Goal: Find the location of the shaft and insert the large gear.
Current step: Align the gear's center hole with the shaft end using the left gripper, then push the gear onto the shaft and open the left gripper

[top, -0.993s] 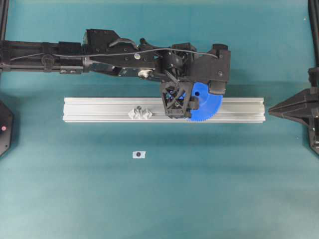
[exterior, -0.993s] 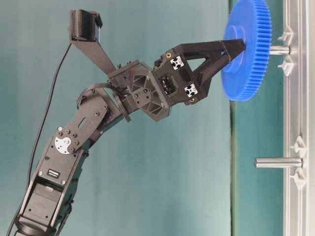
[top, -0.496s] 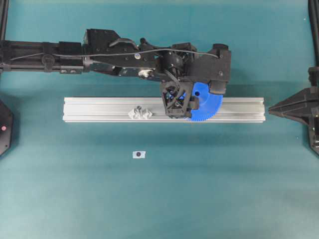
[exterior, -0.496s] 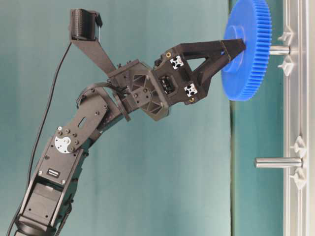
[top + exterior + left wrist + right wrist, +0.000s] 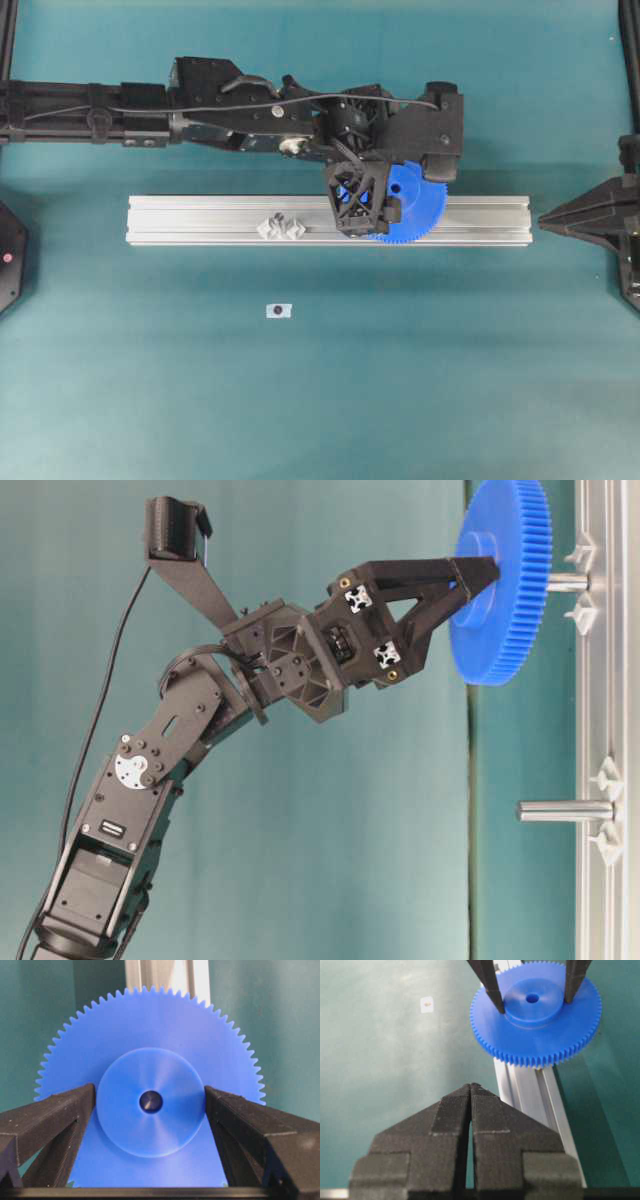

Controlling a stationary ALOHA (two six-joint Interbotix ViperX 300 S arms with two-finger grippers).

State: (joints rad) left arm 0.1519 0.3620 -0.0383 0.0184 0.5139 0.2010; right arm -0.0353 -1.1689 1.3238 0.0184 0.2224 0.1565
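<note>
Overhead view, left to right.

- Just left of mid-rail (image 5: 190,214): the bare pin (image 5: 282,224) with bunched brackets. Not your target; ignore it. A small marker (image 5: 278,311) lies on the mat nearer the camera, well apart from the work.
- Mid-rail: the left gripper (image 5: 396,198) reaches down over the large gear (image 5: 425,212). The gear overhangs both edges of the rail.
- Right edge: the right gripper (image 5: 548,218) is parked with its fingers pressed together, holding nothing and well clear.

Table-level view: the gear is threaded on the shaft (image 5: 566,581). A short bare stretch of pin shows between the disc and the rail, flanked by the two spaced brackets (image 5: 581,552). My read is that the gear is on but not fully seated.

Left wrist view: the fingers (image 5: 60,1115) sit either side of the raised hub (image 5: 150,1067), at its rim. You cannot tell from these views whether they press on it or have just let go. The centre hole (image 5: 150,1102) looks dark and centred.

To finish well:
- Keep the disc square to the pin. A tilted gear is likely to bind on so thin a shaft.
- If the grip is off, draw the fingers straight back along the pin's line, without sideways drag on the hub.
- Check the bare gap before calling it done. A light, even push on the hub should close it.
</note>
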